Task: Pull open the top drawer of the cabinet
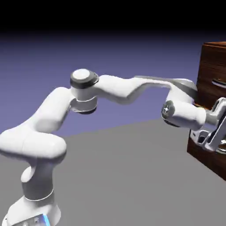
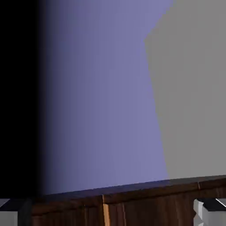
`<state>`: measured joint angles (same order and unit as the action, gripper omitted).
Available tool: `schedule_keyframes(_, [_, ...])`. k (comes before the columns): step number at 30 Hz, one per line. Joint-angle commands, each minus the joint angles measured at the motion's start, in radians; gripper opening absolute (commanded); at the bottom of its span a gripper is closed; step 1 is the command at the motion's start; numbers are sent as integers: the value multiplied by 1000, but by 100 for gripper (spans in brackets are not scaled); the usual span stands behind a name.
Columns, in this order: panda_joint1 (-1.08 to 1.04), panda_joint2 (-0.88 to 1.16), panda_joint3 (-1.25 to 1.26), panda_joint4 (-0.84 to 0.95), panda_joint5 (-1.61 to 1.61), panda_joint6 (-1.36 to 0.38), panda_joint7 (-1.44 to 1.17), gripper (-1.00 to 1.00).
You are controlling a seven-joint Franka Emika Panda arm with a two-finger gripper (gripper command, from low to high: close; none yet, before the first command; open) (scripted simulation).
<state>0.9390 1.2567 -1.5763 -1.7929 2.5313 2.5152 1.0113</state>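
Note:
The cabinet (image 1: 207, 53) is a dark reddish-brown wood-grain chest at the exterior view's right edge. The top drawer (image 1: 206, 84) shows part of its curved silver handle (image 1: 219, 81). My gripper (image 1: 217, 140) sits against the cabinet front, below that handle and apart from it. In the hand view my gripper (image 2: 110, 215) is open. Its grey fingertips (image 2: 208, 212) stand far apart at the bottom corners. Only a strip of the cabinet's wood (image 2: 132, 203) runs between them, and no handle shows there.
The grey table (image 1: 123, 176) spreads under the arm and shows again as the table (image 2: 194, 88) beyond the wood strip. The blue-violet backdrop (image 2: 101, 97) fills most of the hand view, with a dark band on its left.

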Motion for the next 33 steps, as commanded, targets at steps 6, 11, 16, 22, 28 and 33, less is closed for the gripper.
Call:
schedule_keyframes(6, [96,188,-163,105,261,-54,28,0])
schedule_keyframes(11, [-5,201,-156,281,265,9,64,0])
schedule_keyframes(16, [-60,203,-148,369,262,43,82,-100])
schedule_keyframes(22, [73,201,-168,152,273,-41,40,-100])
schedule_keyframes(28, [210,201,-193,-65,272,-122,6,-100])
schedule_keyframes(33, [329,203,-222,-246,262,-184,-18,-100])
